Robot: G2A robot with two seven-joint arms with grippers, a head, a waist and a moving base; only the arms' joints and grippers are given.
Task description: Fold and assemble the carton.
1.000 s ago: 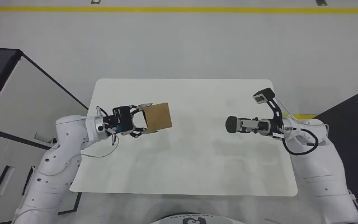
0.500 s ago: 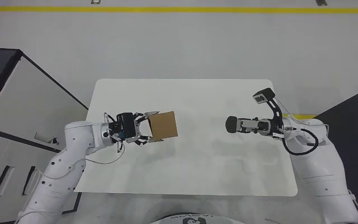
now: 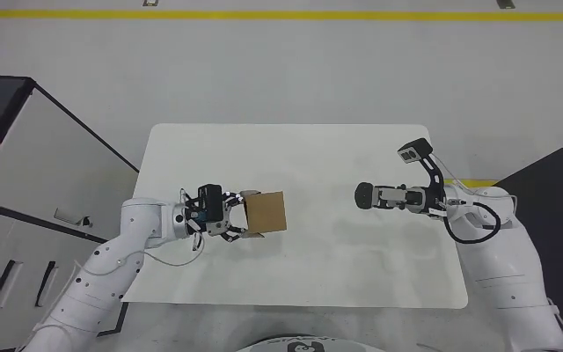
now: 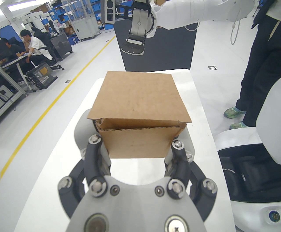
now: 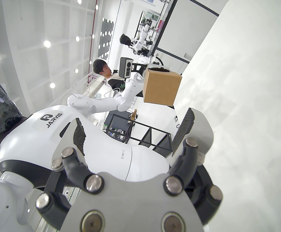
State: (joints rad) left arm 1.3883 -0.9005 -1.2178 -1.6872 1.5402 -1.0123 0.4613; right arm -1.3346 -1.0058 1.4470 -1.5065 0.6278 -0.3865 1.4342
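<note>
Your left hand (image 3: pixel 234 216) is clamped on the sides of the brown carton (image 3: pixel 266 212), which is held above the left-middle of the counter (image 3: pixel 352 264). Your right hand (image 3: pixel 363 194) hangs well apart from it, fingers spread.

Carton (image 3: pixel 266 212) is held up left of centre; open tabletop (image 3: pixel 317 255) between it and the right gripper (image 3: pixel 362 195)

A robotics lab: parts shelves (image 4: pixel 65 9), yellow floor line (image 3: pixel 281 14).
</note>
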